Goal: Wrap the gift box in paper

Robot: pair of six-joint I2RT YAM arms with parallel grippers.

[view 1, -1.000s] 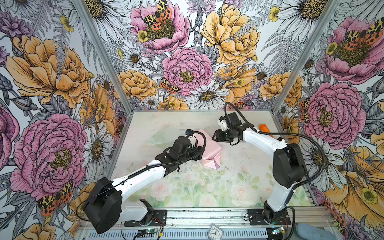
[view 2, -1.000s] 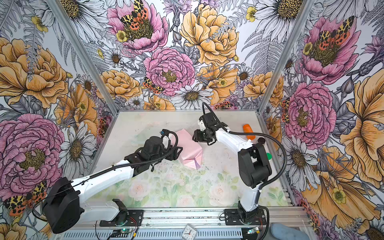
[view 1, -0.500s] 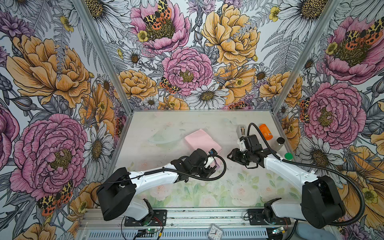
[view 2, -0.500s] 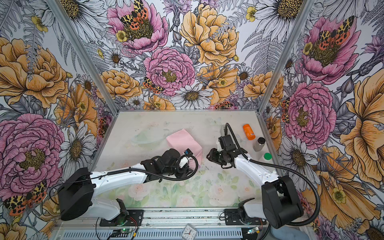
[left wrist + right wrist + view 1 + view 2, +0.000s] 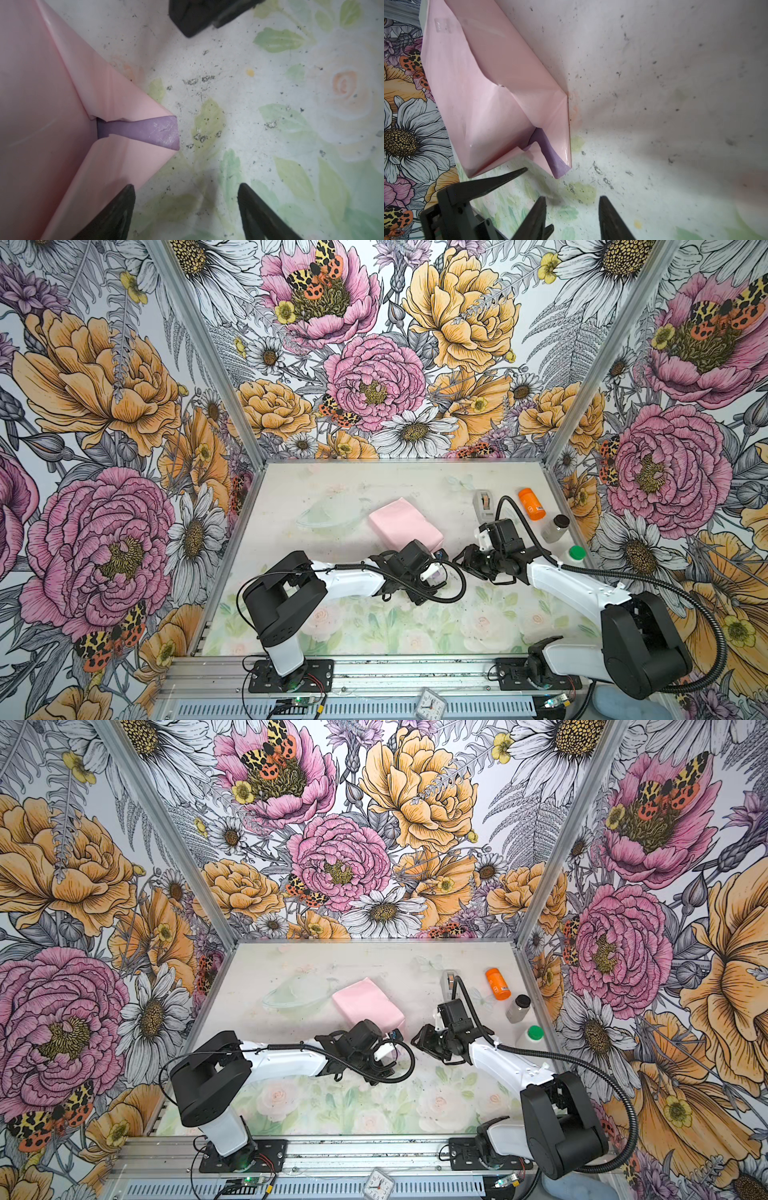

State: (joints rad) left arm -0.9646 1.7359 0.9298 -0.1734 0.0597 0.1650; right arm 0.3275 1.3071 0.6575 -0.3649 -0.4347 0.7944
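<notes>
In both top views: the paper [image 5: 404, 526] fully covers the gift box, which is hidden, mid-tabletop. A tape dispenser [image 5: 483, 503] and an orange bottle [image 5: 532, 502] stand near the right edge, obstructing nothing.

Left wrist: left gripper [image 5: 185, 187] spread, empty. The pointed end flap [image 5: 145, 133] lies flat.

Right wrist: right gripper [image 5: 572, 198] spread, empty.

Judged remaining: raise and tape that flap.

The paper [image 5: 477, 93] is smooth, faintly glossy pink, its lilac inner face scuffed; beside the paper, the counter [image 5: 270, 83] looks matt, gritty, dark-speckled.
</notes>
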